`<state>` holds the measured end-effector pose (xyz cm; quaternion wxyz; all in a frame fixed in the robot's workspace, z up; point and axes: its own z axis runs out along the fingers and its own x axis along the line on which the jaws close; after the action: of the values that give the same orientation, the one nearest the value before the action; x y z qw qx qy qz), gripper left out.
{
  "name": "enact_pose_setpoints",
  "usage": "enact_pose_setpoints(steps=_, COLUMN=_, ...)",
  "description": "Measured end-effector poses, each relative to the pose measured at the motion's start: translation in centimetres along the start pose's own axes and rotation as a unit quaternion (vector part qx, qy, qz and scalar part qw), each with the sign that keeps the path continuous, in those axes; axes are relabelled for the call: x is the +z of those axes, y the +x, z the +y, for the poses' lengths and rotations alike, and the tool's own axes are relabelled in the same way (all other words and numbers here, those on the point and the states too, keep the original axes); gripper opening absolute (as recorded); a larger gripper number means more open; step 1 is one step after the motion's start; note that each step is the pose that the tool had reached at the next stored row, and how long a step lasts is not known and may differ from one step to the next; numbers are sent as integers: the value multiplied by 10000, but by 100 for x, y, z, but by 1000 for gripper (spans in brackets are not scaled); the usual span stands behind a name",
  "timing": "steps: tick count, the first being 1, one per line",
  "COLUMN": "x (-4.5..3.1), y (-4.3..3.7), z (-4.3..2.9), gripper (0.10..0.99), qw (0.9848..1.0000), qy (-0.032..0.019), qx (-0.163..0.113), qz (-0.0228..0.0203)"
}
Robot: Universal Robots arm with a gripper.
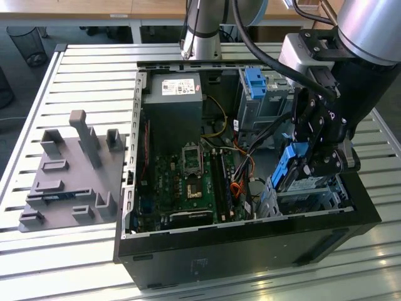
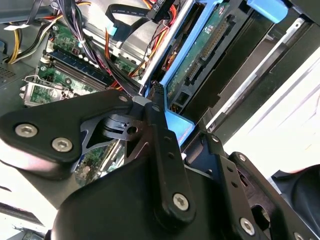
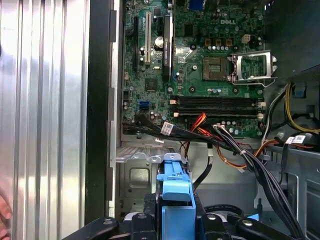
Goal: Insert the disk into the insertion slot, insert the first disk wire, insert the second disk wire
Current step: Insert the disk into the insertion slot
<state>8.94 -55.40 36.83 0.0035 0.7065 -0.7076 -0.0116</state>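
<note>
Clearance seems the reason for the tilt: low on the exterior view's right, the gripper pinches the disk by its blue frame, slanted over the slot. In the second wrist view a finger presses that frame's edge. In the first wrist view the disk stands before the motherboard.

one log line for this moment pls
jaws: shut on disk | disk: tilted at slot, not seated | step: disk insertion
</note>
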Motion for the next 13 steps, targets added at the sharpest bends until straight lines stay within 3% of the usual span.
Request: enact_pose_setpoints(steps=13, x=105, y=2, z=-2, gripper=373, qw=10000, qy=0, qx=0, qz=0)
